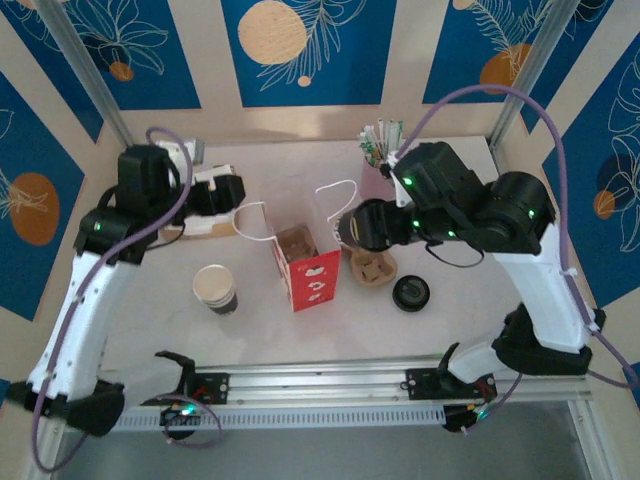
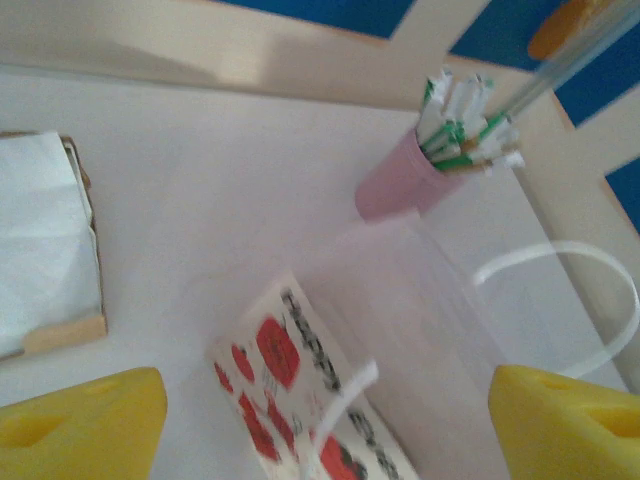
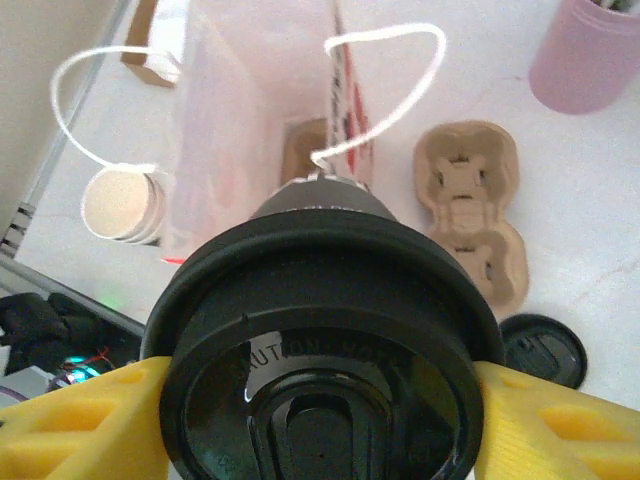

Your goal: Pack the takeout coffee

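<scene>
The bench (image 1: 300, 335) is pale and carries everything between the two arms. The red-and-white bag (image 1: 306, 268) stands upright at its middle, mouth open, its white loop handles raised. The left fingers (image 1: 230, 190) hang to the far left of the bag, spread wide with nothing between them; in the left wrist view the bag's printed side lies below the gap. The right fingers (image 1: 352, 228) sit just right of the bag's top and are clamped on the takeout coffee (image 3: 320, 330), one yellow pad pressing each side of its black lid. The lid faces the wrist camera and the dark cup body points away toward the bag's mouth, off the bench. A cardboard cup carrier (image 3: 475, 220) lies right of the bag, a pink cup of sticks (image 1: 378, 160) stands far behind it, an open paper cup (image 1: 215, 288) stands near left, and a flat black lid (image 1: 411, 293) lies near right
</scene>
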Motion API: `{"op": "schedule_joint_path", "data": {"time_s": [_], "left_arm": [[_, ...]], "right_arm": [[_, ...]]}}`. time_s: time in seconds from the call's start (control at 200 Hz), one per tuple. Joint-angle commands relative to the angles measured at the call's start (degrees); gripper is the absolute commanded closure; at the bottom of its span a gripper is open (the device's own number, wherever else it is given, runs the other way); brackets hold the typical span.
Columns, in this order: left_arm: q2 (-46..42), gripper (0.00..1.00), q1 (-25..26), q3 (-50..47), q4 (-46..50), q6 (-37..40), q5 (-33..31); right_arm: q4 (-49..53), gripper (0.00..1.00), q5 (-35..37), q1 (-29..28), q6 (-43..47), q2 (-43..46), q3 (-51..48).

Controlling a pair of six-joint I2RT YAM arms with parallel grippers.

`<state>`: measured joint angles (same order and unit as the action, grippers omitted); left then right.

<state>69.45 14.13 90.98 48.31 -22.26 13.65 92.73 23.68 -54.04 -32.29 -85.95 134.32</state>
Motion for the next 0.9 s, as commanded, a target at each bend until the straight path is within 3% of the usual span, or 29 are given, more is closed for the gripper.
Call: {"op": "schedule_joint_path", "data": {"time_s": [0.0, 0.155, 0.525, 0.895], "left_arm": [[6.26, 0.21, -6.23, 4.99, -1.96, -0.64, 10.06], [17.08, 0.32, -10.72, 8.46, -4.55, -2.17, 15.76], [35.63, 0.45, -7.82, 4.91, -17.14, -4.97, 19.43], [36.19, 0.46, -3.25, -5.46, -25.35, -4.83, 21.59]], "right_arm": [[3.56, 0.33, -0.68, -1.64, 2.53, -5.03, 6.69], [5.7, 0.33, -0.65, -2.25, 4.2, -13.11, 16.53], [5.34, 0.33, 1.02, -0.29, 7.07, -22.4, 18.46], [8.96, 0.33, 0.01, -0.93, 7.85, -27.74, 16.91]]}}
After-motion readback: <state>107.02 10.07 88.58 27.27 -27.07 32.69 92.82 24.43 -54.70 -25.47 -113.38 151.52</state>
